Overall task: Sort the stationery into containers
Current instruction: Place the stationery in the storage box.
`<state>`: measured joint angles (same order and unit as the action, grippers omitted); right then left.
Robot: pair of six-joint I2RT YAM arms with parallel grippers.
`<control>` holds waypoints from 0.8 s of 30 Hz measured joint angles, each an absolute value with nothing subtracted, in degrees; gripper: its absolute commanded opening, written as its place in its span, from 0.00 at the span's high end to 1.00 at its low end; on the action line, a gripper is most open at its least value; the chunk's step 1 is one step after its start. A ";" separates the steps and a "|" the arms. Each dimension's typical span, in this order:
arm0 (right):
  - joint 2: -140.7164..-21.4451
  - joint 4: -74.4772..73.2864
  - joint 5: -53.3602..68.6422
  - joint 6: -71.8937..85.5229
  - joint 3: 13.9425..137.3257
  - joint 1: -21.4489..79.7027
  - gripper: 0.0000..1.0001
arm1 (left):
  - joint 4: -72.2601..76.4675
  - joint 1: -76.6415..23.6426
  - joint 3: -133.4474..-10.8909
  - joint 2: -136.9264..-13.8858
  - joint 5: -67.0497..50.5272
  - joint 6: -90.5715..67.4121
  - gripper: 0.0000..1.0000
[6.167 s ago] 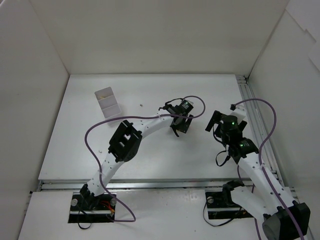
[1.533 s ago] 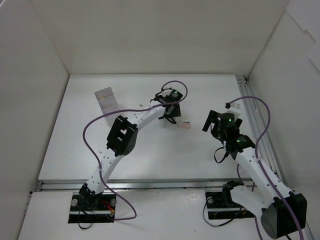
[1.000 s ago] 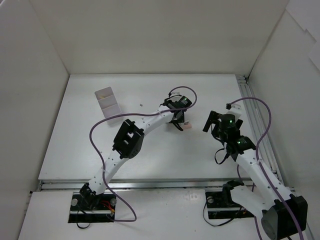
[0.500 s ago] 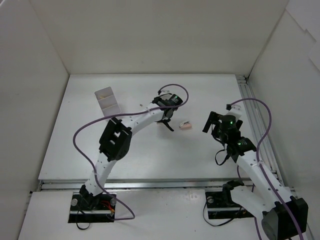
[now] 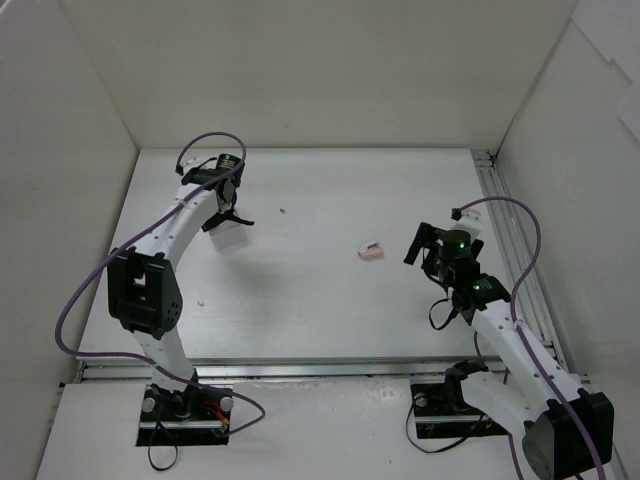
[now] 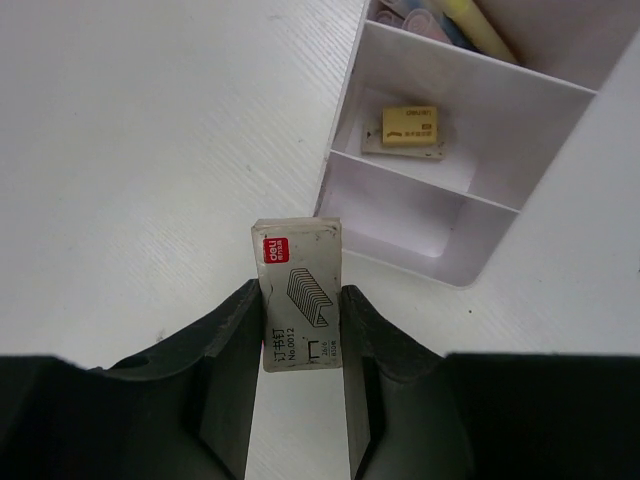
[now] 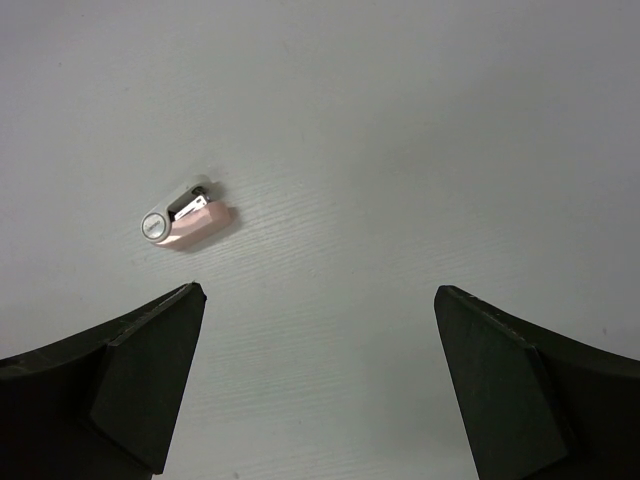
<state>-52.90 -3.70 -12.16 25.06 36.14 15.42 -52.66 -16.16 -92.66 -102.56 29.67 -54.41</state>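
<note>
The white table [image 5: 300, 290] carries everything. The left arm [image 5: 165, 240] reaches to the far left corner, and the right arm [image 5: 500, 330] stands at the right side. The left jaws are clenched on a small grey staple box [image 6: 298, 290], one finger on each long side. The right jaws are released and spread wide, with nothing between them.

The white organizer [image 6: 342, 130] stands at the far left, partly hidden under the left arm in the top view. The staple box is held just beside the outer corner of the organizer's end compartment. Pastel sticks [image 6: 470, 15] lie in the opposite end compartment. A pink mini stapler [image 7: 185, 222] lies alone on the table right of centre, left of the right jaws. A yellow eraser [image 6: 410, 128] sits in the middle compartment.
</note>
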 measured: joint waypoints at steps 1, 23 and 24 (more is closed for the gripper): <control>-53.15 -3.64 -12.16 25.06 36.14 15.40 0.02 | -52.88 -15.99 -92.68 -103.09 29.56 -54.87 1.00; -52.71 -3.62 -12.23 25.06 35.97 15.40 0.02 | -56.31 -15.25 -102.54 -113.71 21.23 -69.25 1.00; -52.51 -3.60 -12.23 25.06 35.97 15.40 0.02 | -56.69 -15.20 -102.59 -113.99 21.23 -70.37 1.00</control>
<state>-52.51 -3.60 -12.23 25.06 35.97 15.40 -56.69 -15.20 -102.59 -113.99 21.23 -70.37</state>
